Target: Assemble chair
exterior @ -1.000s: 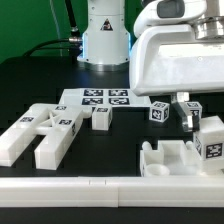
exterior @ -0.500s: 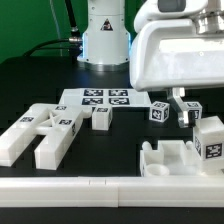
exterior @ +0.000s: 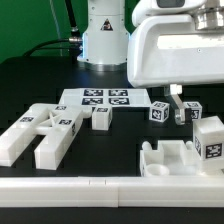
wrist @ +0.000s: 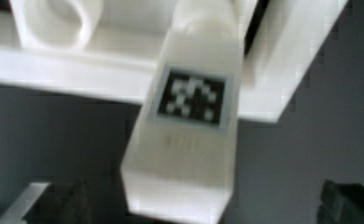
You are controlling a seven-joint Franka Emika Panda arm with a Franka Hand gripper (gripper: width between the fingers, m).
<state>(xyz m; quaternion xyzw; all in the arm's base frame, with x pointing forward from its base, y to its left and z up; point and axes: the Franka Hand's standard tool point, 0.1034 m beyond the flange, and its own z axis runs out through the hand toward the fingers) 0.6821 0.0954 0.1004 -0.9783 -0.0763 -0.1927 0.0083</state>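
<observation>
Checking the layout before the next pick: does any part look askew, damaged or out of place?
Nothing looks damaged or spilled. The long blocks at the exterior view's left lie parallel, joined by a crossbar into one neat piece; that fits a chair part, not a fault.

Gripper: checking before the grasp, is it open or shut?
Open. Wrist view shows the gripper with fingertips wide apart, clear of the tagged block.

The glossy white robot arm, far in the scene, is a smooth rounded column with a small dark triangular marking. Its big white boxy wrist housing has rounded edges and a white top. The gripper has slim fingers with dark pads.
</observation>
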